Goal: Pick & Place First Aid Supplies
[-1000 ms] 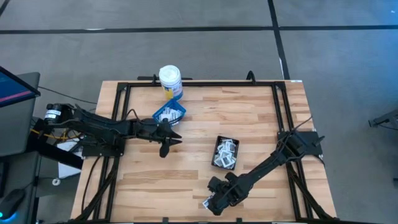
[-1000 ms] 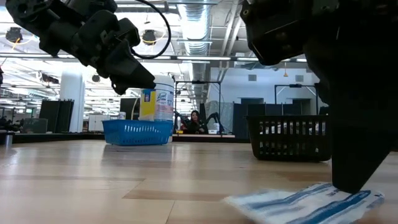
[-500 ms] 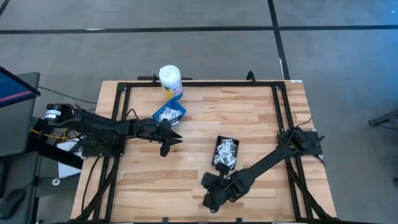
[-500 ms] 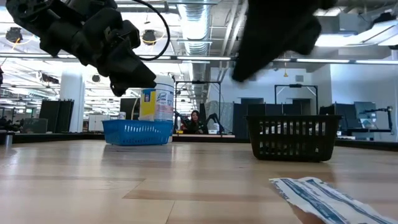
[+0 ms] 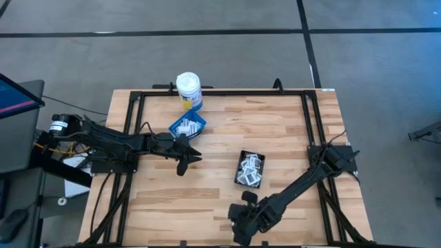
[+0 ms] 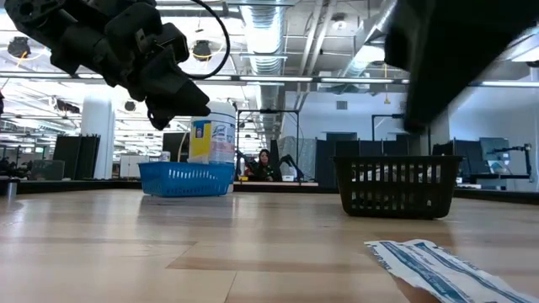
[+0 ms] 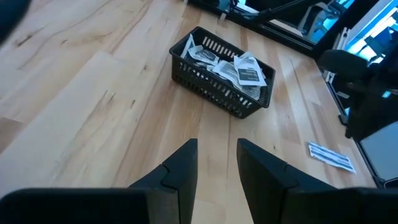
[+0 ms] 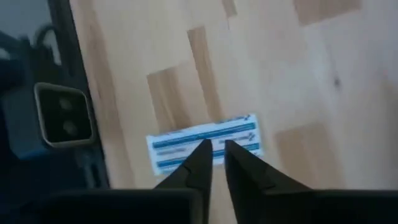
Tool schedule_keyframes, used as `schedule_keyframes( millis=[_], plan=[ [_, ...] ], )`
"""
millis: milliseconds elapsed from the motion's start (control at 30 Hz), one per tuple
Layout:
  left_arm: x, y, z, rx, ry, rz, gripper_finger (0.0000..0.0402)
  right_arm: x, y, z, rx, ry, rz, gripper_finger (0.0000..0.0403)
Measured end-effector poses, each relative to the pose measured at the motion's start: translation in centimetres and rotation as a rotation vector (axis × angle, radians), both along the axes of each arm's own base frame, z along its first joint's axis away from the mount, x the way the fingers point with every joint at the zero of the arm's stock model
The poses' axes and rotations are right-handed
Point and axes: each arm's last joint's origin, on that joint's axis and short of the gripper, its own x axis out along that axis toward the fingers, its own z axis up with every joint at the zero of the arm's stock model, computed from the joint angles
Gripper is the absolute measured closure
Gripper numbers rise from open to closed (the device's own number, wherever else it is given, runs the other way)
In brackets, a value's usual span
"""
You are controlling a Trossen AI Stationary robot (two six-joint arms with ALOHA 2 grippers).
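One first aid packet [image 8: 205, 142], a white strip with blue print, lies flat on the wood near the table's near edge; it also shows in the low view [image 6: 438, 265]. My right gripper [image 8: 214, 149] hangs just above it, pointing steeply down, open by a narrow gap with nothing between its fingers. More white packets fill the black basket [image 5: 249, 169] and the blue basket [image 5: 187, 126]. My left gripper [image 7: 214, 162] waits open and empty above the table's left middle [image 5: 185, 162], pointing at the black basket [image 7: 224, 71].
A white bottle with a yellow label [image 5: 188, 88] stands behind the blue basket at the far edge. A black frame [image 5: 134, 138] runs around the tabletop. Bare wood lies between the baskets and the near edge. A person sits far off in the room [image 6: 265, 164].
My right gripper has risen off the blue-printed packet, rolled, and shifted a little along the near edge. The packet has slid and turned slightly and now lies free on the table.
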Motion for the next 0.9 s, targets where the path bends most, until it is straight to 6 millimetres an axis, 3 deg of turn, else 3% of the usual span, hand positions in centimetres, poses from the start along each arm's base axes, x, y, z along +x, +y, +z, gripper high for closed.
schedule_keyframes(
  millis=[133, 400, 633, 767, 900],
  plan=[
    [0.0, 0.0, -0.1, -0.020, 0.004, 0.006, 0.0289, -0.2, 1.0, -0.8, -0.088, -0.050, 0.080, 0.0327],
    [0.0, 0.0, -0.1, -0.032, 0.005, 0.009, 0.0289, -0.3, 1.9, -4.9, -0.165, 0.023, 0.111, 0.0265],
    [0.0, 0.0, -0.2, -0.032, 0.008, 0.009, 0.0289, -0.1, 1.6, -5.6, -0.216, 0.037, 0.141, 0.0220],
    [0.0, 0.0, -0.2, -0.032, 0.010, 0.009, 0.0289, 0.4, 1.0, -5.6, -0.178, 0.060, 0.142, 0.0230],
    [0.0, 0.0, -0.2, -0.032, 0.010, 0.009, 0.0289, 0.9, 0.4, -5.7, -0.103, 0.106, 0.153, 0.0289]
  ],
)
